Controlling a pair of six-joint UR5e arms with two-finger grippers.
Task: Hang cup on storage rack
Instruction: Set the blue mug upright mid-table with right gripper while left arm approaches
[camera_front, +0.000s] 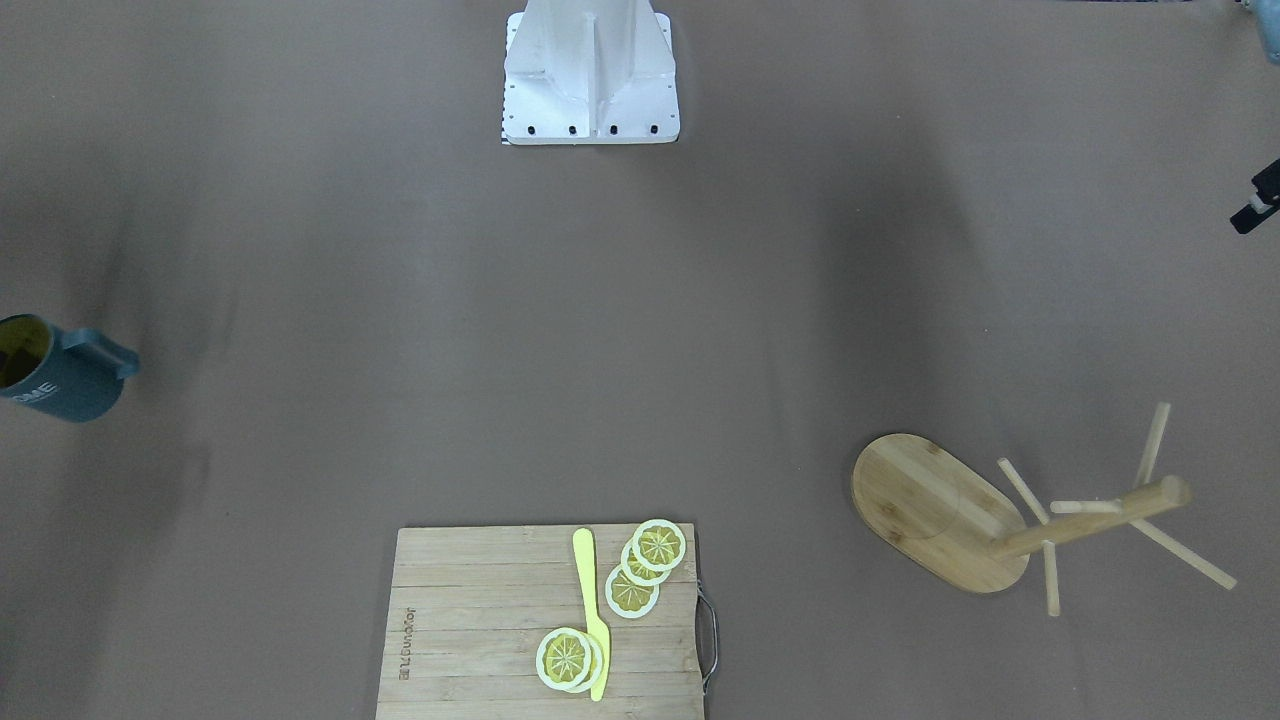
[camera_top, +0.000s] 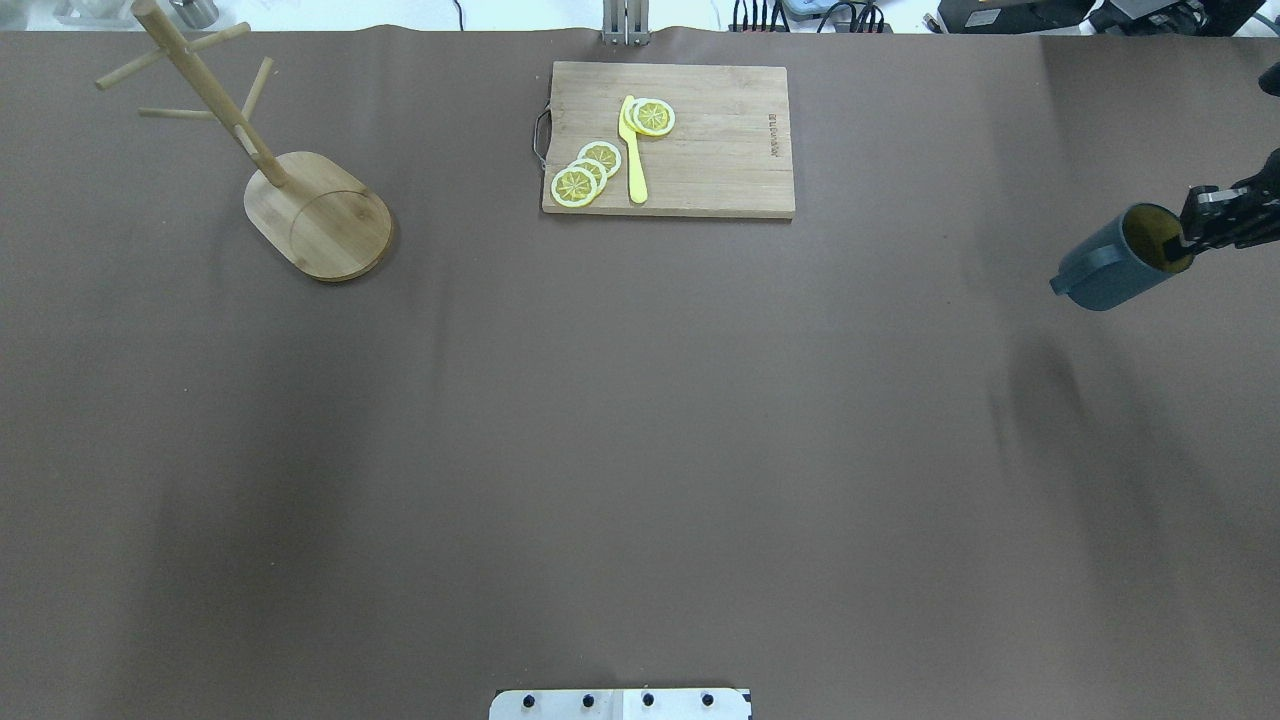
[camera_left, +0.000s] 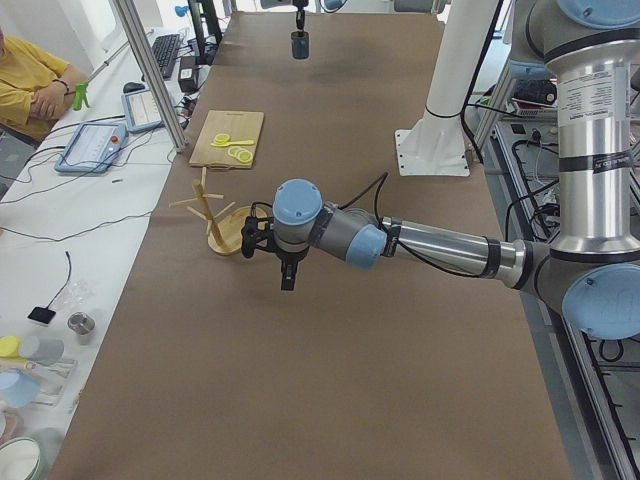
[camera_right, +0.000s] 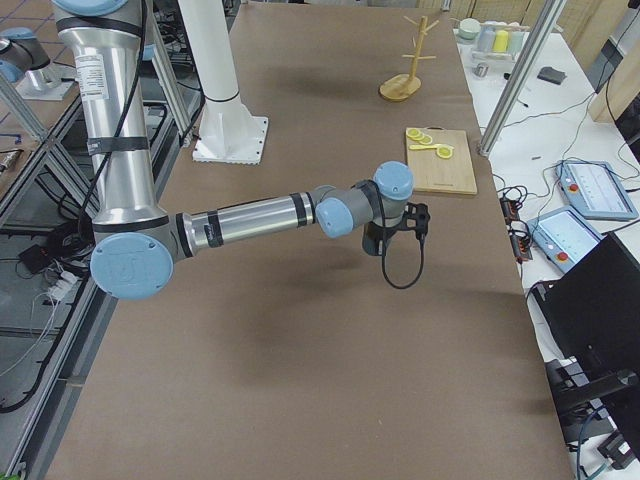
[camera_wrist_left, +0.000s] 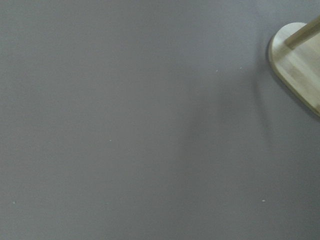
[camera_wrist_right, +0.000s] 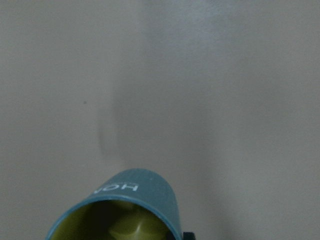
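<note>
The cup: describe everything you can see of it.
The cup is a dark slate-blue cylinder with a loop handle, white lettering on its side and a yellowish inside. It looks like glazed ceramic. It hangs about upright at the end of the table on the robot's right, apparently lifted off the surface, far from the rack. The right gripper is shut on its rim, one finger inside; nothing else touches it.

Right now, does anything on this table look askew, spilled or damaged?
Nothing stands out. The cup hangs about upright from the right gripper, pinched at its rim, with no spill visible. The storage rack stands upright with its pegs intact; lemon slices and a knife lie on the cutting board.
</note>
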